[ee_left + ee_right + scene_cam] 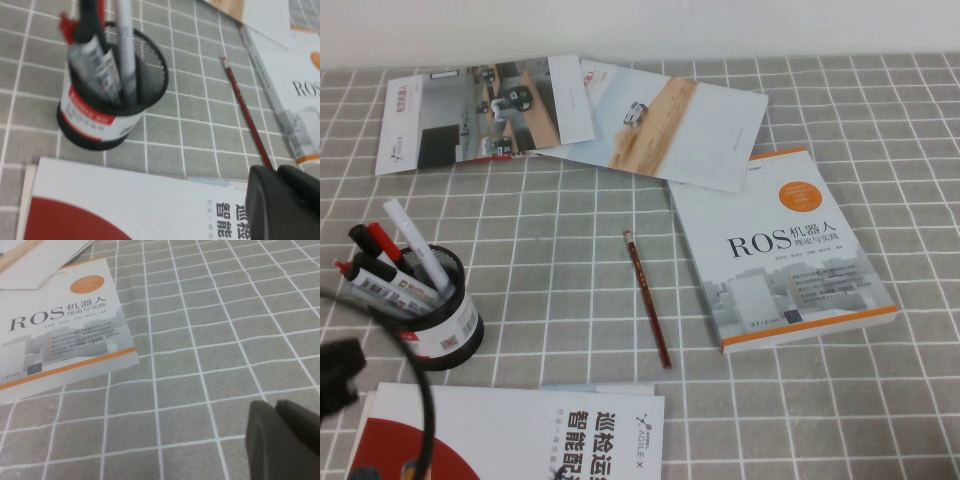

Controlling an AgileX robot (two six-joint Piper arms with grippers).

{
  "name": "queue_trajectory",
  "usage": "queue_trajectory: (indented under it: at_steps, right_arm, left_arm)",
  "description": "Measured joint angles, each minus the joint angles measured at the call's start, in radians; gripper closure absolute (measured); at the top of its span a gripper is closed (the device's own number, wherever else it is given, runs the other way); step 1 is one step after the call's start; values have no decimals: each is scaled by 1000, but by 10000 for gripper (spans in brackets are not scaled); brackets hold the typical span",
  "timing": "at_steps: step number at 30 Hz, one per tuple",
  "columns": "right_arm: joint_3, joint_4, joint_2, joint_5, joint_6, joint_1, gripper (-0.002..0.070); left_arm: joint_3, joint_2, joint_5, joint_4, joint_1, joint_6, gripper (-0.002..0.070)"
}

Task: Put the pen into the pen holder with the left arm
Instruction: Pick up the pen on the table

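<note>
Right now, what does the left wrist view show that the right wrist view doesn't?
Only the left wrist view: the pen lying on the cloth, the pen holder with markers, a red-and-white booklet, and the left pincer near the pen's end. Only the right wrist view: the right pincer over bare cloth. Both: the ROS book and the checked tablecloth.

Left wrist view. Pen holder [107, 100]: black mesh cup with white and red label band, upright on the grey checked tablecloth [190, 135], holding several markers [97, 60]. Pen [246, 117]: thin dark red stick lying flat at 3 o'clock of the holder, well apart from it, pale tip toward 12 o'clock. ROS book [295, 85] just beyond the pen. White and red booklet [125, 205] at 6 o'clock of the holder. Left gripper [282, 202]: black fingers over the booklet, beside the pen's near end.
</note>
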Motion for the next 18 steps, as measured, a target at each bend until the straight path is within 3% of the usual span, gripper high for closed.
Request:
queue_trajectory:
  at_steps: [11, 18]
  right_arm:
    - [0, 0, 0, 0, 0, 0, 691]
    - [0, 0, 0, 0, 0, 0, 691]
  left_arm:
    - [-297, 434, 80, 13, -31, 110, 678]
    - [-430, 665, 80, 111, -241, 51, 678]
